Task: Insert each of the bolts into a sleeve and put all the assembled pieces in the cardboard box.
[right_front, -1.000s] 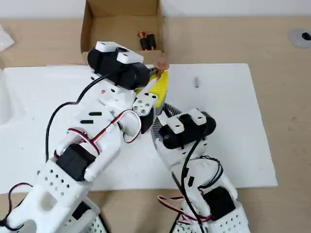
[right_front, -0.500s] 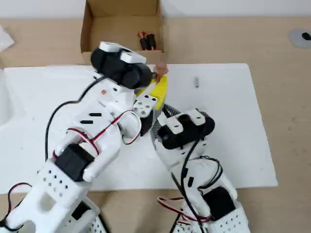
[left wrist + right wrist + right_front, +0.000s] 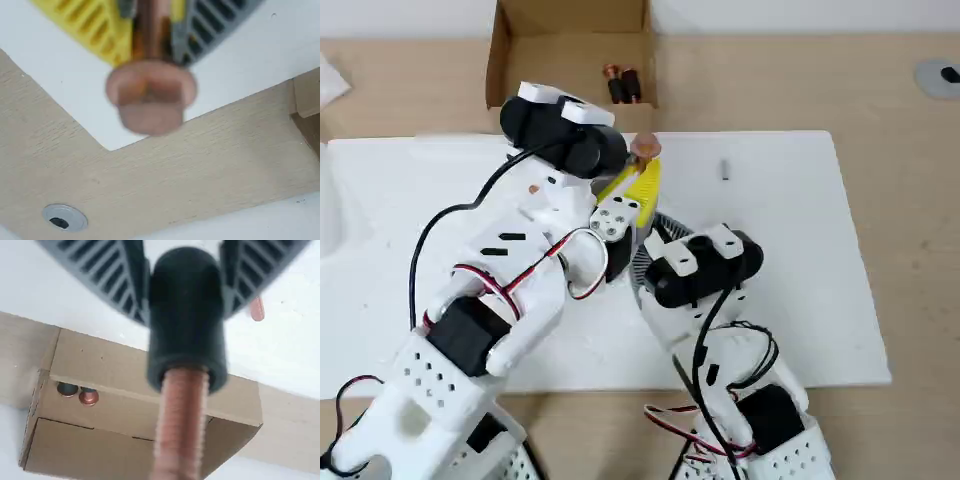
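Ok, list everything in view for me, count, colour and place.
Cardboard box: one, brown, far side of the wooden table.
Black sleeves with copper bolts inserted: two, inside the box.
Flat board: one, white, on the table.
Loose bolt: one, copper, on the board.
Round metal grommet: one, silver, in the tabletop.
Headed bolt: one, copper, in the left fingers.
Sleeve with thread protruding: one, black, in the right fingers.
Left arm, right arm: white.

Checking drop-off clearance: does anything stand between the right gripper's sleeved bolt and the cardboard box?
Low down, nothing: the right wrist view shows only mat between the sleeved bolt and the cardboard box. From above, the left arm crosses that line.
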{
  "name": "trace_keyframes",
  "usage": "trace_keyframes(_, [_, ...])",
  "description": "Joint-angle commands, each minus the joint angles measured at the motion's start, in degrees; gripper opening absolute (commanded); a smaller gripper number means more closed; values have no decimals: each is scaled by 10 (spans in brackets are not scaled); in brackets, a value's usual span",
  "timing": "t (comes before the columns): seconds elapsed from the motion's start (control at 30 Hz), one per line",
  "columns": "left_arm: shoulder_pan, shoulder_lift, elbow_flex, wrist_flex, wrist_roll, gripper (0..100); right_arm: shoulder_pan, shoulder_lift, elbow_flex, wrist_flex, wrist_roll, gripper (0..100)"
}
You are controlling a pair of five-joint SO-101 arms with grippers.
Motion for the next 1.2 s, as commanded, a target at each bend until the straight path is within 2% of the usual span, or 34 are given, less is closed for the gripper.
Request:
trace_keyframes(0.0, [-9,-14,-41,1,1,7,-5,-66,-17,-11,-4,9])
trace_keyframes(0.13, [-9,-14,-40,2,0,22,-5,-66,-17,-11,-4,9])
trace_keyframes(0.4, [-9,-14,-45,55,3,94,-3,-66,-17,-11,-5,9])
trace_keyframes(0.6, [-9,-8,-101,144,2,125,-3,-66,-17,-10,-5,9])
trace_keyframes(0.93, [-10,-7,-208,241,4,125,-5,-66,-9,-10,-5,9])
trace_keyframes(1.07, [-72,-7,-248,244,43,112,-2,-61,-7,-14,-5,9])
trace_keyframes(1.17, [-148,7,-254,244,48,35,11,-58,-7,-43,-2,9])
